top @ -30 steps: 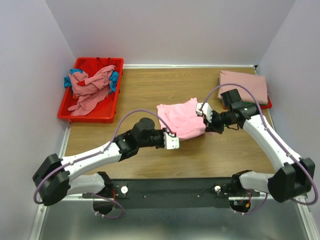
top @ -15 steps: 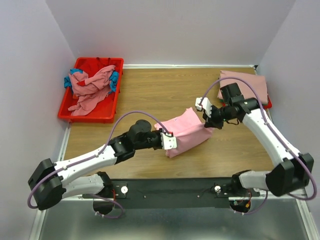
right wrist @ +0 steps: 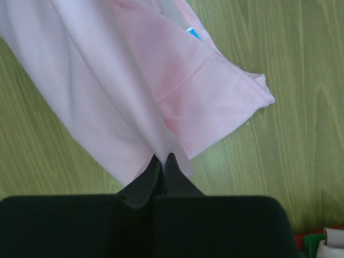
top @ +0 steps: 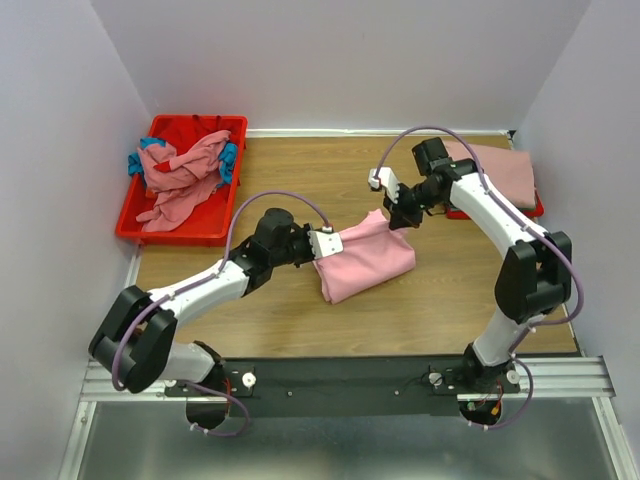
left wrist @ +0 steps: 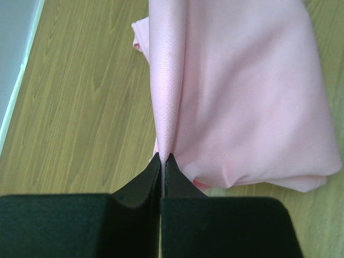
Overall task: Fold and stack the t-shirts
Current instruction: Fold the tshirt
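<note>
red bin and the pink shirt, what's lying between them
Bare wooden table, with only the left arm stretched across it to the pink shirt; the top view shows this.

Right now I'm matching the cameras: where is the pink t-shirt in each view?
Top external: pink t-shirt at table centre.
Left wrist: pink t-shirt fills the centre and upper right.
Right wrist: pink t-shirt covers the upper left and centre.
Shared landmark: the wooden table under it, in all three.

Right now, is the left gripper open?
No, in the left wrist view the left gripper is closed, with a fold of the pink t-shirt pinched between its tips.
</note>
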